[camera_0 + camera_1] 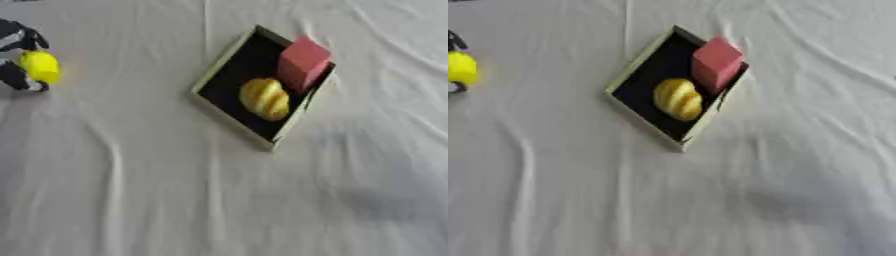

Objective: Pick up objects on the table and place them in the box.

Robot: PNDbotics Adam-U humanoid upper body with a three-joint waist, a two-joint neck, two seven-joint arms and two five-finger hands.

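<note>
1. Over toward the middle of the white cloth-covered table (131,190), a shallow box (229,59) with pale walls and a black floor is lying turned at an angle, like a diamond.
2. Inside it, a pink block (304,61) is sitting in the far corner, leaning against the right wall and rising above the rim.
3. Just beside the block, nearer the centre of the box, a yellow ribbed object (265,98), rounded like a small loaf, is resting on the black floor.
4. At the far left edge, the robot's left hand (16,45) is showing, black, its fingers curling round a bright yellow object (40,66), well apart from the box.
5. I am seeing no right hand in either view.
</note>
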